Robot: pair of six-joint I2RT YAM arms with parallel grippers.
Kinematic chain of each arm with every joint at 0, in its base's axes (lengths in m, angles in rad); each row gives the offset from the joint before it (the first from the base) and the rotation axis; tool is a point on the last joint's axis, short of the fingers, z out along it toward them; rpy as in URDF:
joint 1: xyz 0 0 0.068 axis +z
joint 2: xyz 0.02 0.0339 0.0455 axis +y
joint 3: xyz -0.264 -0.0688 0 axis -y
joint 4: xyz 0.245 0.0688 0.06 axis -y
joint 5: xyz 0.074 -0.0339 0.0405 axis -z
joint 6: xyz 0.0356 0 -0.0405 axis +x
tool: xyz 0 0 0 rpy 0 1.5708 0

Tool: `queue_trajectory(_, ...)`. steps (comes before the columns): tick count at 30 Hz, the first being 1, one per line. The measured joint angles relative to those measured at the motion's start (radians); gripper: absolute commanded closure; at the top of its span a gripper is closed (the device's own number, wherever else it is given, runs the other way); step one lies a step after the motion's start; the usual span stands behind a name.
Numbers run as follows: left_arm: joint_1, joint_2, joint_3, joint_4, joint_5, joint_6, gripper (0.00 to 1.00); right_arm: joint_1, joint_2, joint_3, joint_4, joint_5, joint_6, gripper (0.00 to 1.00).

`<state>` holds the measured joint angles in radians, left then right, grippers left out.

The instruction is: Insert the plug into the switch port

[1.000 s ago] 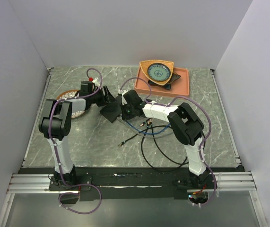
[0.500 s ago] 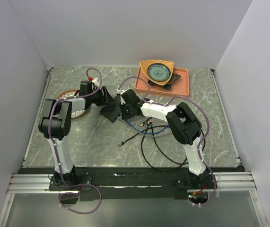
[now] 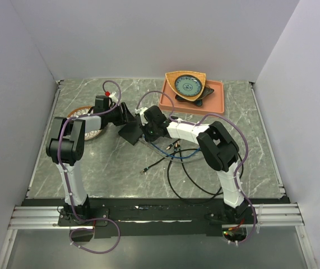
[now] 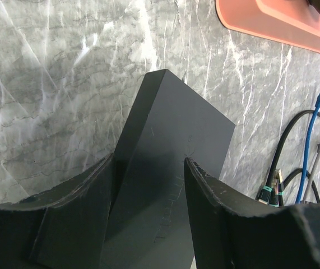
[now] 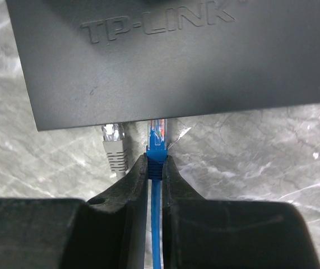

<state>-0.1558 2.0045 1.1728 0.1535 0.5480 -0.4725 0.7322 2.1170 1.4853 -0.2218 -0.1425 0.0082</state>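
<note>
The plug point(image 5: 157, 134), blue, is pinched tight in your right gripper point(image 5: 156, 168). Its clear tip meets the near edge of the black switch box point(image 5: 171, 56), mid-table. The switch port is hidden under that edge. A grey plug point(image 5: 113, 147) crowds one side and bare table point(image 5: 249, 151) lies on the other. Your left gripper point(image 4: 149, 162) straddles the box, but you cannot tell if it clamps. Loose cables point(image 4: 311, 140) and an orange tray point(image 4: 272, 19) lie beyond.

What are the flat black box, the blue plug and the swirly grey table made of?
The flat black box looks like matte plastic: dull, with raised moulded letters. The blue plug's tip seems clear plastic, coloured wires showing through; its blue sleeve looks rubbery. The swirly grey table looks like white-veined marble, possibly only a print.
</note>
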Motion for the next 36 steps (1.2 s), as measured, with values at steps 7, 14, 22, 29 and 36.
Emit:
queue_trajectory(7,0.000,0.003,0.000,0.006,0.006,0.000,0.43,0.000,0.000,0.000,-0.003,-0.022,-0.097,1.00)
queue_trajectory(14,0.000,0.003,0.000,0.007,0.014,0.000,0.43,0.000,0.008,0.028,-0.039,-0.032,-0.137,1.00)
queue_trajectory(22,0.000,0.003,0.000,0.006,0.016,0.011,0.43,0.002,0.020,0.093,-0.122,-0.030,-0.137,1.00)
queue_trajectory(29,-0.008,0.003,0.001,0.003,0.020,0.022,0.43,0.007,0.029,0.116,-0.163,-0.013,-0.116,1.00)
queue_trajectory(36,-0.026,0.003,-0.025,0.054,0.019,0.028,0.44,0.011,0.029,0.116,-0.185,-0.006,-0.066,1.00)
